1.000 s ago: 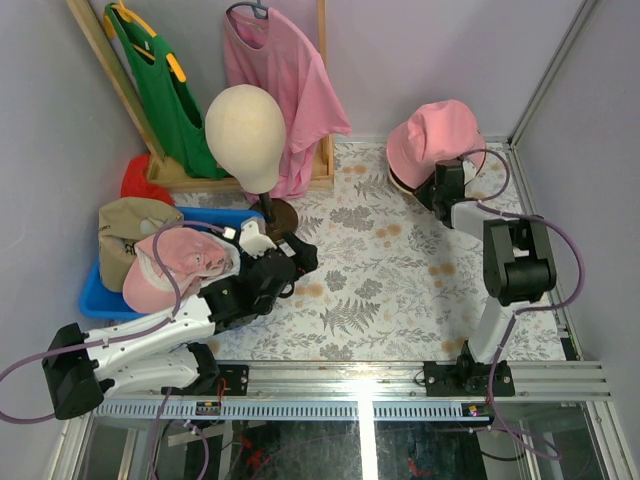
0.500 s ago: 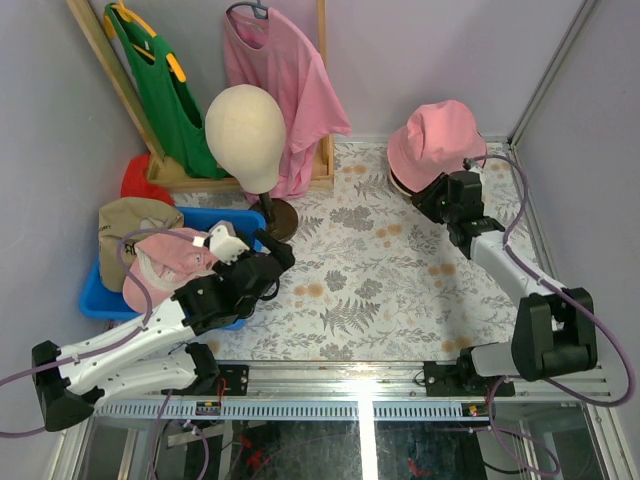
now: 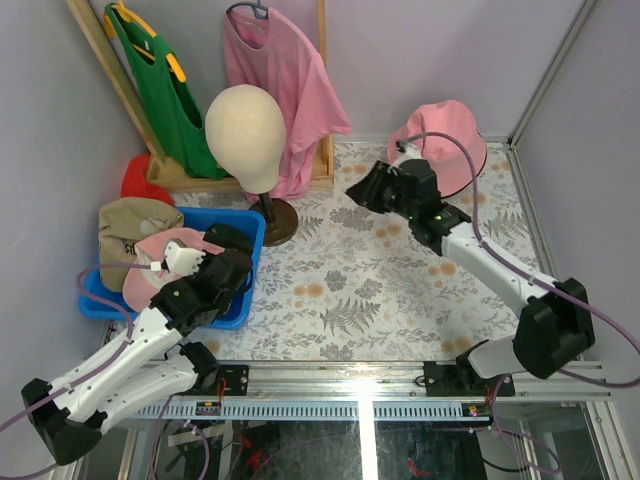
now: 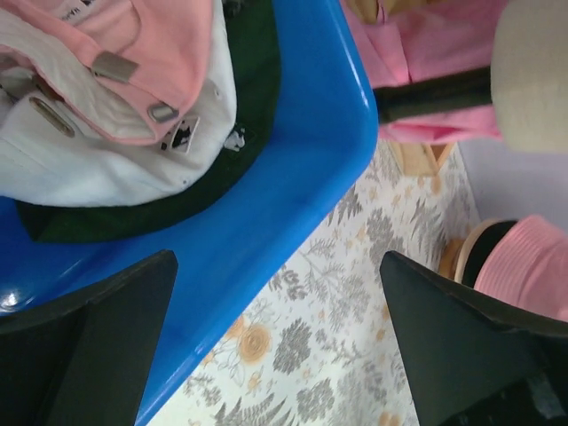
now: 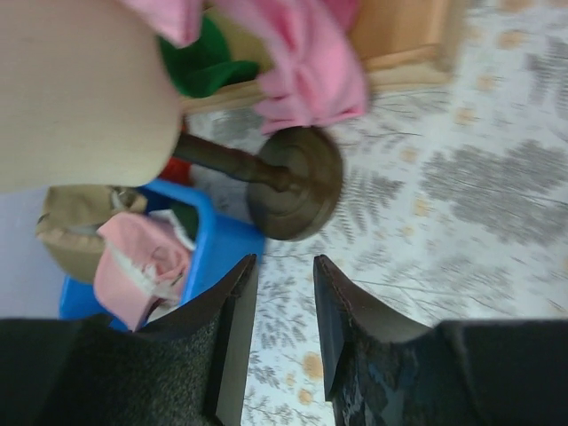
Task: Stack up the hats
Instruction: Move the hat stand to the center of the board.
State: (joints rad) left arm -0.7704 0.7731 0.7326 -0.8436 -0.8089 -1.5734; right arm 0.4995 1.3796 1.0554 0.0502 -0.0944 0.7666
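Observation:
The pink cap [image 3: 158, 262] lies in the blue bin [image 3: 250, 222], on top of a white cap, which lies on a dark green one [image 4: 253, 124]. A tan cap [image 3: 125, 222] hangs over the bin's far left rim. The pink bucket hat [image 3: 456, 138] sits at the table's far right corner. My left gripper [image 3: 238, 258] hovers over the bin's right edge, open wide and holding nothing. My right gripper [image 3: 358, 193] is over the table's middle back, left of the bucket hat, with its jaws a little apart and nothing between them. In the wrist views, the pink cap [image 4: 133, 53] lies left of the left gripper [image 4: 277, 266], and the right gripper [image 5: 284, 266] faces the bin [image 5: 213, 240].
A beige mannequin head [image 3: 245, 130] stands on a dark round base [image 5: 297, 182] just right of the bin. Behind it a wooden rack holds a pink shirt [image 3: 285, 80] and a green garment [image 3: 165, 90]. Something red [image 3: 145, 180] lies behind the bin.
My left gripper drew back leftward from beside the mannequin's base to the bin's edge and opened a little wider. My right arm swung left, away from the bucket hat, its jaws parting slightly.

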